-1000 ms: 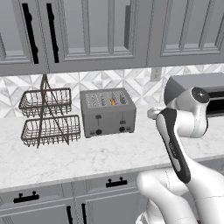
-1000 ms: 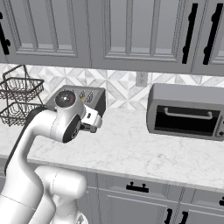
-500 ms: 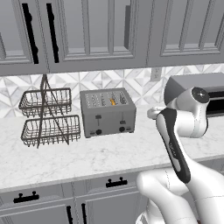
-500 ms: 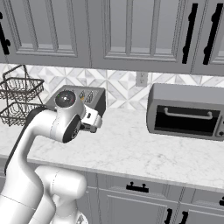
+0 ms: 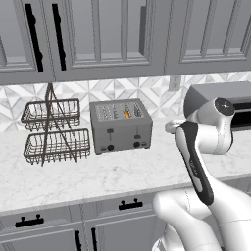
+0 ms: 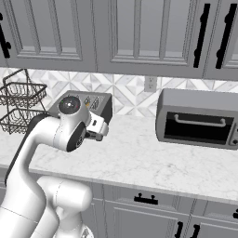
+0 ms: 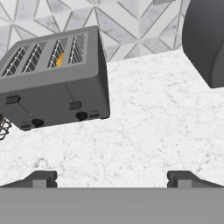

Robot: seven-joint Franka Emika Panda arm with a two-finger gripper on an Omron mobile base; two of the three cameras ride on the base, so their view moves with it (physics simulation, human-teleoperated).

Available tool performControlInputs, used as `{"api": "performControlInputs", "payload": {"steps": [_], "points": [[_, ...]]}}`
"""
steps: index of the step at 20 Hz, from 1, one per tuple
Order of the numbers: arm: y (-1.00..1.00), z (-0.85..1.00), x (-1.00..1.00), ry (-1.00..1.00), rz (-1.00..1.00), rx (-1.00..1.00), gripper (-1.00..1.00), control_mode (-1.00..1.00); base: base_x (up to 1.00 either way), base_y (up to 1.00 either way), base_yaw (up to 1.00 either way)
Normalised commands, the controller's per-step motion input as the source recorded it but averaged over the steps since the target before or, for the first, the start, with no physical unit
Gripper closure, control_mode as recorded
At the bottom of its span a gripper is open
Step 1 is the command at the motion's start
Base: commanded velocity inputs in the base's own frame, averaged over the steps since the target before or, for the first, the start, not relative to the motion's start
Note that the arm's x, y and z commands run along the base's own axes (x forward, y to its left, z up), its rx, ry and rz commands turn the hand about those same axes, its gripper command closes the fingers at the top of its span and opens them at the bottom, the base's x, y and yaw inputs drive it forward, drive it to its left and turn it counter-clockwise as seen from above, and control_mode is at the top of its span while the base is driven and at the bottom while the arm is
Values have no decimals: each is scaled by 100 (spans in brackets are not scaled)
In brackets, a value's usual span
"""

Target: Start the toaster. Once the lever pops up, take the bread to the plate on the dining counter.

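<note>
The grey four-slot toaster (image 5: 121,126) stands on the marble worktop against the backsplash, partly behind my arm in the right base view (image 6: 101,103). An orange edge of the bread (image 5: 126,113) pokes from a right-hand slot, also seen in the hand view (image 7: 60,59). The left black lever sits high on the toaster's front (image 7: 57,87), the right one is down near its knob. My gripper (image 7: 112,179) hangs open above the worktop, right of and in front of the toaster, with nothing between its fingers. The plate and the dining counter are out of view.
A two-tier wire basket rack (image 5: 51,130) stands left of the toaster. A dark grey toaster oven (image 6: 197,118) sits to the right, close to my hand (image 7: 205,39). Bare marble worktop (image 5: 98,171) lies in front; grey cabinets hang overhead.
</note>
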Motion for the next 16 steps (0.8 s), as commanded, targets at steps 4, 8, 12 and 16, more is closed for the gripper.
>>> {"api": "performControlInputs", "payload": {"steps": [4, 8, 12, 16], "points": [[0, 0, 0, 0, 0, 0, -100, -100, 0, 0, 0], [0, 0, 0, 0, 0, 0, -100, -100, 0, 0, 0], [0, 0, 0, 0, 0, 0, -100, -100, 0, 0, 0], [0, 0, 0, 0, 0, 0, -100, -100, 0, 0, 0]]}}
